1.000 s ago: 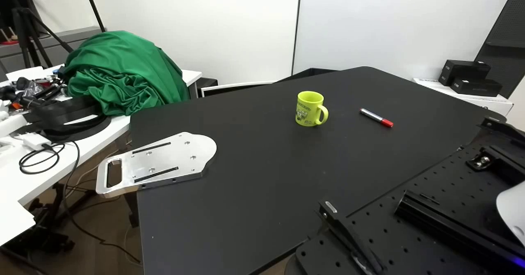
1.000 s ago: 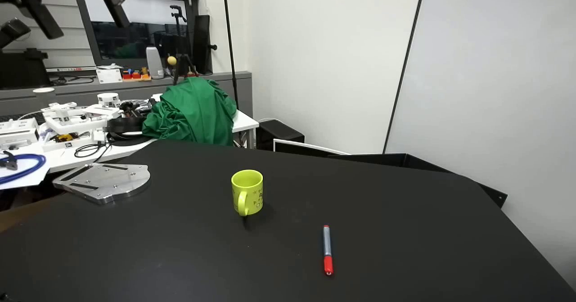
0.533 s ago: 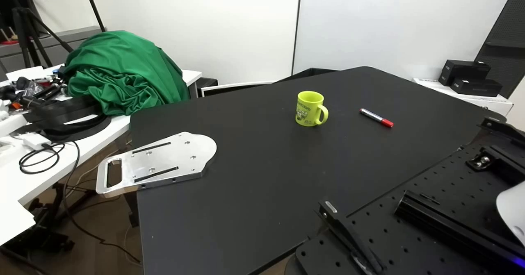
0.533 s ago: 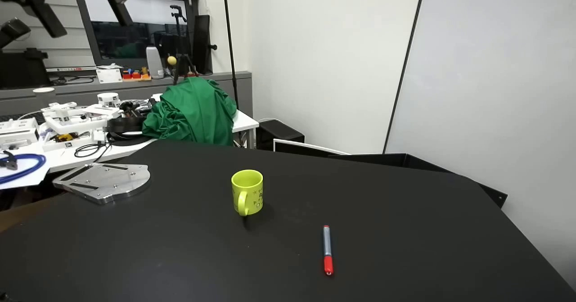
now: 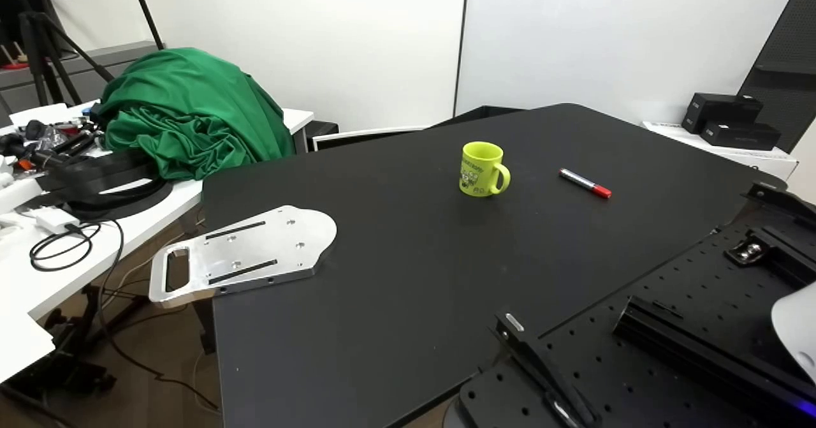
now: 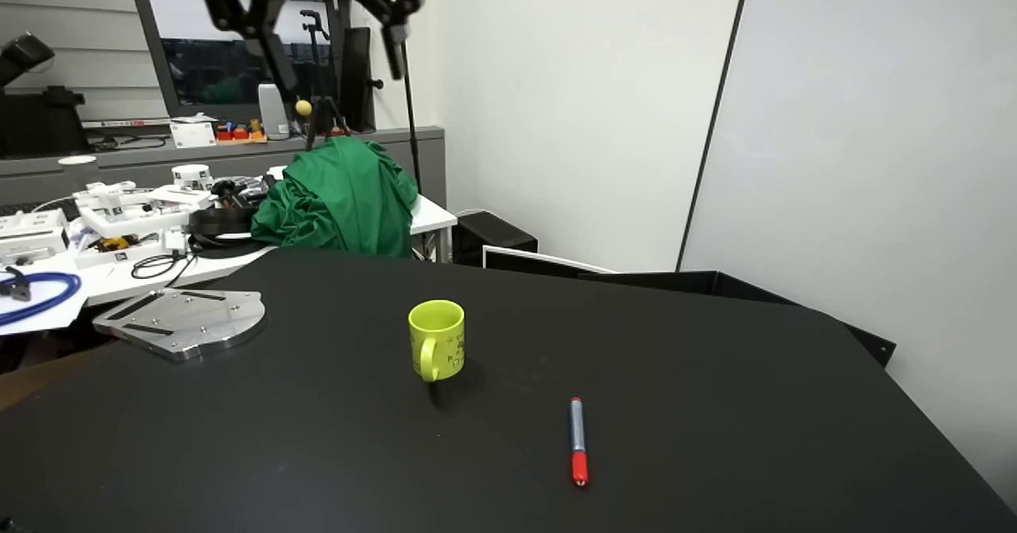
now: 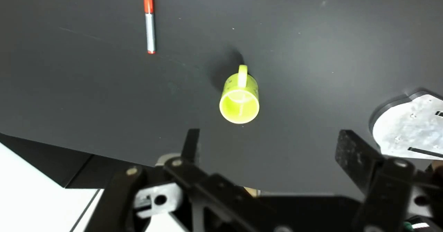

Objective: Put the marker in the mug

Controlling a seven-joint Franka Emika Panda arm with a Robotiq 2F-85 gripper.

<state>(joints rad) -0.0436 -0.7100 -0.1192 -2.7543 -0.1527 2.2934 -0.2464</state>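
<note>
The marker, with a light grey body and a red cap, lies flat on the black table in both exterior views (image 5: 583, 183) (image 6: 578, 430) and at the upper left of the wrist view (image 7: 150, 29). The lime mug stands upright a short way from it in both exterior views (image 5: 477, 174) (image 6: 437, 341) and near the middle of the wrist view (image 7: 239, 107). The mug appears empty inside. My gripper is open and empty, high above the table, in an exterior view (image 6: 340, 72) and in the wrist view (image 7: 269, 132). It touches neither thing.
A silver metal plate (image 5: 268, 243) lies at the table's edge, also in the wrist view (image 7: 408, 128). A black perforated base (image 5: 612, 351) with bars borders the table. A green cloth (image 5: 197, 109) and clutter cover a white side table. A white wall stands behind.
In an exterior view my gripper has moved to the right, further into the picture, mostly within the last half second. It stays open. The marker and mug have not moved.
</note>
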